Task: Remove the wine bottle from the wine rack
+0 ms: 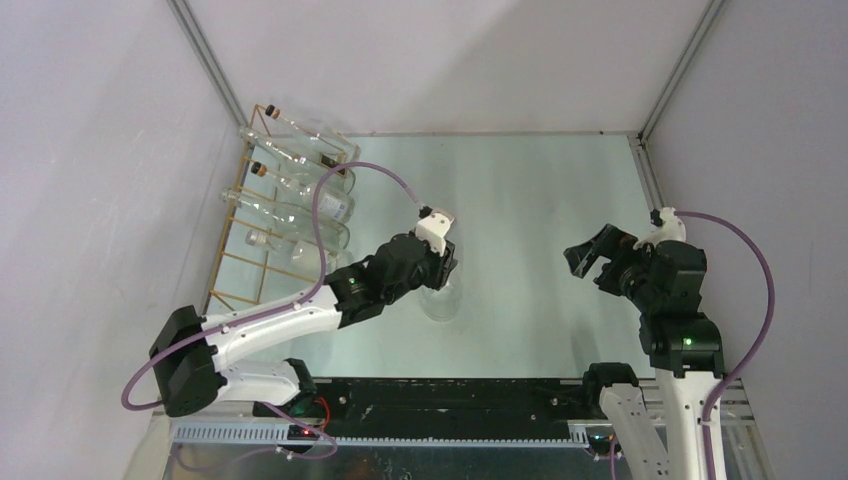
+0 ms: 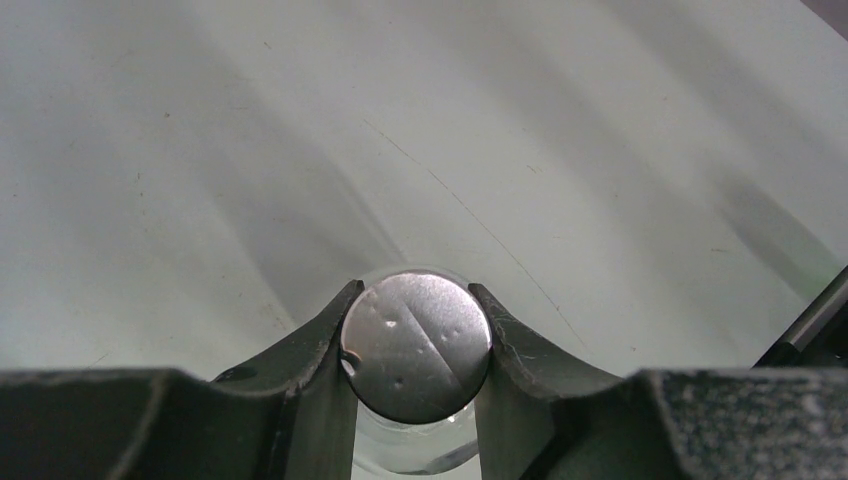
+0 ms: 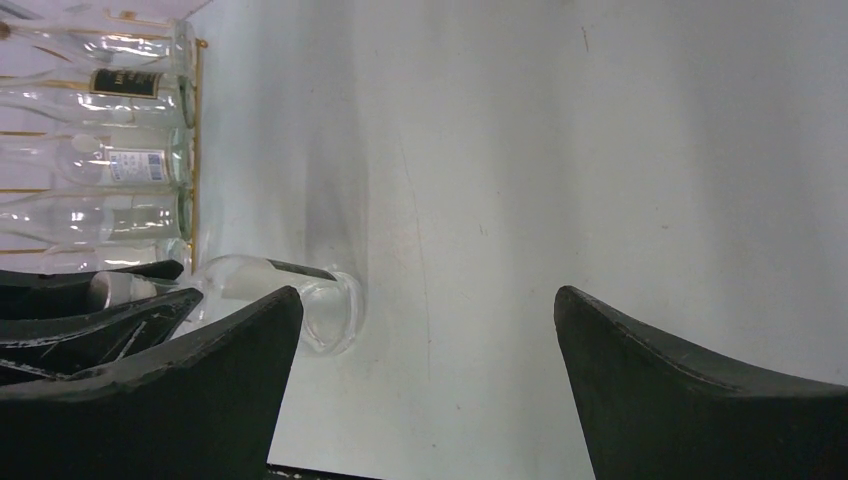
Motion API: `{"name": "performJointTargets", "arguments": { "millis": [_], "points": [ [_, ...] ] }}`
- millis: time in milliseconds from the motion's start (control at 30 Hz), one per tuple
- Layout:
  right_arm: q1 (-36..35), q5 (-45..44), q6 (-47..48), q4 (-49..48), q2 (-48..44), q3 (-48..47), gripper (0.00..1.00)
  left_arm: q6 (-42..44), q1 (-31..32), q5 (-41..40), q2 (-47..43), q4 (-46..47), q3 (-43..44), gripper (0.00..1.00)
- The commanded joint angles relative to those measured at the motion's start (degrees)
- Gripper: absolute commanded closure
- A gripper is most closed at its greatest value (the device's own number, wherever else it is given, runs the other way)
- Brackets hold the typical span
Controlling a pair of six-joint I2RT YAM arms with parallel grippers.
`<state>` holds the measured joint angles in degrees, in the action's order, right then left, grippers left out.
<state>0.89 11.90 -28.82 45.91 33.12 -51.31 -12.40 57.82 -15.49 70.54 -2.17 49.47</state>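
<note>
Left claw (image 2: pixel 415 300) clamps cap of upright clear glass wine bottle (image 1: pixel 440 303), mid-bench; right claw (image 1: pixel 592 260) gapes near right bench (image 1: pixel 540 190) edge.

Pale green table (image 1: pixel 540 200). A gold wire wine rack (image 1: pixel 250 275) sits along its left side. A clear wine bottle (image 1: pixel 440 300) stands upright mid-table.

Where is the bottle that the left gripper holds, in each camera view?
Top external: clear bottle centre, under left gripper.
Left wrist: its metal cap bottom centre, between the fingers.
Right wrist: lower left, below the wine rack.
Shared landmark: wine rack, also at top view's left.
</note>
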Motion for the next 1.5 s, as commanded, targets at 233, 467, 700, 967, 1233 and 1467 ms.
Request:
{"name": "performJointTargets", "arguments": {
  "millis": [233,467,700,967,1233,1467],
  "points": [
    [0.2,2.9,1.7,-3.2,-2.9,0.0,0.0,-1.3,0.7,-3.5,-3.6,6.7,-0.3,0.54],
    [0.2,4.4,0.5,-2.7,-1.8,0.0,0.0,-2.1,0.8,-5.4,-4.4,4.0,0.4,0.34],
    [0.2,2.1,0.1,-1.6,-1.3,0.0,0.0,-2.0,0.8,-7.7,-5.8,-0.3,3.9,0.15],
    [0.2,2.8,-1.5,-1.9,3.5,0.9,0.0,-2.2,-1.0,-11.8,-7.6,-14.1,18.8,0.0],
    [-5.2,8.3,-2.0,-10.4,6.2,1.9,0.07,-13.1,-18.0,-5.2,-15.6,-26.0,16.5,0.0],
    [-36.9,-14.0,-0.5,-13.0,18.7,-7.1,0.05,-11.0,-20.4,-15.6,-28.0,-33.1,12.3,0.0]
  ]
}}
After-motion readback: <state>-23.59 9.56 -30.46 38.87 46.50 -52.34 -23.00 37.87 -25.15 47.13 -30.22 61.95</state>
